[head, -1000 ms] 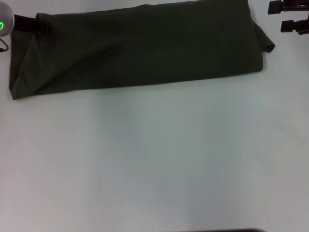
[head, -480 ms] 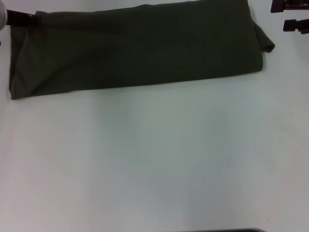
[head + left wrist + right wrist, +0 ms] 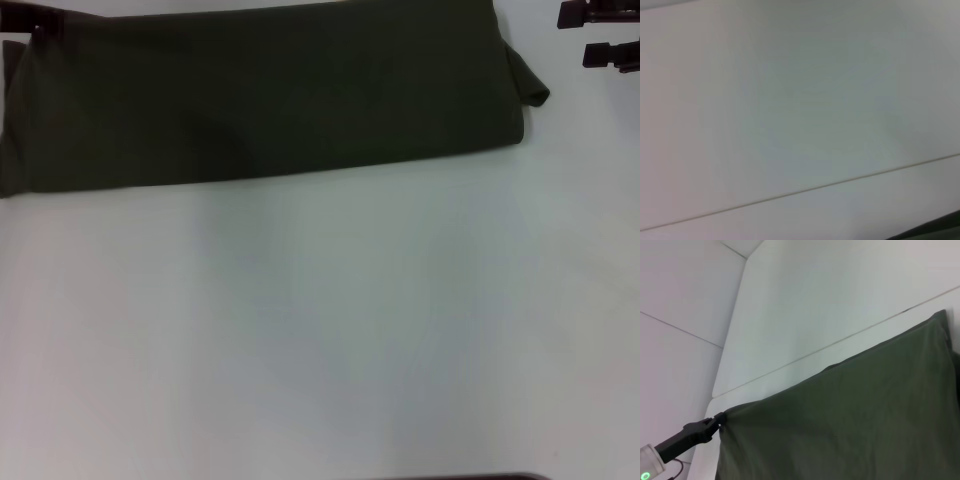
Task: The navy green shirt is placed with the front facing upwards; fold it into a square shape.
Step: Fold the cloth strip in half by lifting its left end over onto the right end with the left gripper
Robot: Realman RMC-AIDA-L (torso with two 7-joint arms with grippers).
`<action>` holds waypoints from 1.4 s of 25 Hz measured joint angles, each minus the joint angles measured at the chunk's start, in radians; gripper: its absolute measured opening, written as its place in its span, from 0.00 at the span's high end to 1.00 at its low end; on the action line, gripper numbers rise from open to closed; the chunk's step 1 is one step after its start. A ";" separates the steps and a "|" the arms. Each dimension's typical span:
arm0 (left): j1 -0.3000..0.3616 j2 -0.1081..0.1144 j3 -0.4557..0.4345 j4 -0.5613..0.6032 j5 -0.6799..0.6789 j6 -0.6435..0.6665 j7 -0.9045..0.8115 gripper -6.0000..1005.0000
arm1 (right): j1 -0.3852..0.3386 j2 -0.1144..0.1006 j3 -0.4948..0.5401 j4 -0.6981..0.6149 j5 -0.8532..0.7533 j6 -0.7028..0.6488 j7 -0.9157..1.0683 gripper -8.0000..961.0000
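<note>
- Navy green shirt (image 3: 260, 95) folded into a long dark band, lying flat across the far part of the white desk (image 3: 320, 330), plain olive cloth upward, no lettering on show.
- Band reaching from the head view's left edge almost to the right side, its near edge slightly slanted; a small flap of cloth (image 3: 530, 85) sticking out at the right end.
- Left end effector (image 3: 715, 424) at the shirt's far left corner, seen from the right wrist view as a dark slim finger pair pinched on the cloth corner, fabric bunched and drawn to a point there; only a dark sliver of it (image 3: 25, 20) at the head view's top left.
- Left wrist view filled by pale surface with a thin seam line (image 3: 800, 192); only a sliver of the shirt in its bottom right corner.
- Right end effector (image 3: 605, 35) at the head view's top right, just beyond the shirt's right end and apart from the cloth; two dark fingers with a pale gap between them, spread, holding nothing.
- Near half of the desk bare white.
</note>
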 joint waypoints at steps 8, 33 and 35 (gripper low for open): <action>-0.002 -0.028 -0.004 -0.017 0.113 -0.069 -0.007 1.00 | 0.004 -0.001 0.000 0.007 0.000 0.000 -0.002 0.05; 0.025 0.107 -0.322 0.160 -0.191 0.816 -0.060 0.45 | 0.014 -0.005 0.000 0.019 0.004 0.013 -0.193 0.05; 0.025 0.120 -0.331 0.165 -0.192 0.863 -0.088 0.45 | 0.011 -0.005 -0.005 0.018 0.003 0.014 -0.219 0.05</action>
